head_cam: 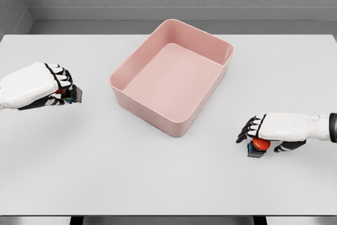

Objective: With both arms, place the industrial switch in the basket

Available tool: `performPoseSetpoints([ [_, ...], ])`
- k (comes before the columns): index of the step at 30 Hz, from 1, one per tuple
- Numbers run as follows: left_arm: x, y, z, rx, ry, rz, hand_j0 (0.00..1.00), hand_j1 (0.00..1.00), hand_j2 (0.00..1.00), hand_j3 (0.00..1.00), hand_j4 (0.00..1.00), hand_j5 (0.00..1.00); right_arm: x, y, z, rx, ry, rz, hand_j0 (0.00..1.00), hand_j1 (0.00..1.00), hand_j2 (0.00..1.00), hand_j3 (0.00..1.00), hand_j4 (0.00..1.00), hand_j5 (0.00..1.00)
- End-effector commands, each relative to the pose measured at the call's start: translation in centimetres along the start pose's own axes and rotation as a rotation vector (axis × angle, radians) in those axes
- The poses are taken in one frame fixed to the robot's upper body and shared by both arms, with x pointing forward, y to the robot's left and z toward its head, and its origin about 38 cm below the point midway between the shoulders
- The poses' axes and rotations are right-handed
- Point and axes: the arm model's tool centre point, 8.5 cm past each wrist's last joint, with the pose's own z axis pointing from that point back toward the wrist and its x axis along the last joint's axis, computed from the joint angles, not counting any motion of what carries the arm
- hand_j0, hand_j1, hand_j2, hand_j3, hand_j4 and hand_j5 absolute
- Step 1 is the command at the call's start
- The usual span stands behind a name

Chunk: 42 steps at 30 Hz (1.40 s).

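At the table's left, the left hand (pixel 50 85) grips a switch (pixel 73 94), mostly hidden, its axis unreadable. At right, the right hand (pixel 266 130) closes on a second switch (pixel 258 147), red button up, standing on the table (pixel 168 183). Between them sits the pink basket (pixel 122 77), turned diagonally.

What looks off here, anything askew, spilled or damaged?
Nothing spilled or visibly damaged. The pink basket sits skewed to the table edges and holds nothing. There are two switches, not one: the left hand holds a dark one, the right hand covers a red-buttoned one.
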Motion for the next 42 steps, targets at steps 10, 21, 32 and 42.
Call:
performPoseSetpoints([
  [10,1.3,-0.9,-2.9,0.041,-0.06,0.027,0.36,0.36,0.36,0.36,0.36,0.36,0.1,0.7,0.2,-0.015,-0.001,-0.022,0.76,0.76,0.76,0.76,0.76,0.76],
  [21,2.1,0.0,-6.0,0.11,-0.107,0.007,0.36,0.36,0.36,0.36,0.36,0.36,0.3,1.2,0.0,-0.042,-0.009,-0.042,0.56,0.56,0.56,0.56,0.56,0.56],
  [32,2.4,0.2,-10.5,0.152,-0.138,-0.009,0.36,0.36,0.36,0.36,0.36,0.36,-0.5,0.3,1.1,-0.094,0.011,-0.098,0.51,0.51,0.51,0.51,0.51,0.51],
  [42,2.8,-1.3,-15.5,0.112,-0.174,0.016,0.36,0.36,0.36,0.36,0.36,0.36,-1.0,-1.3,1.6,-0.163,0.011,-0.126,0.49,0.49,0.49,0.49,0.49,0.49],
])
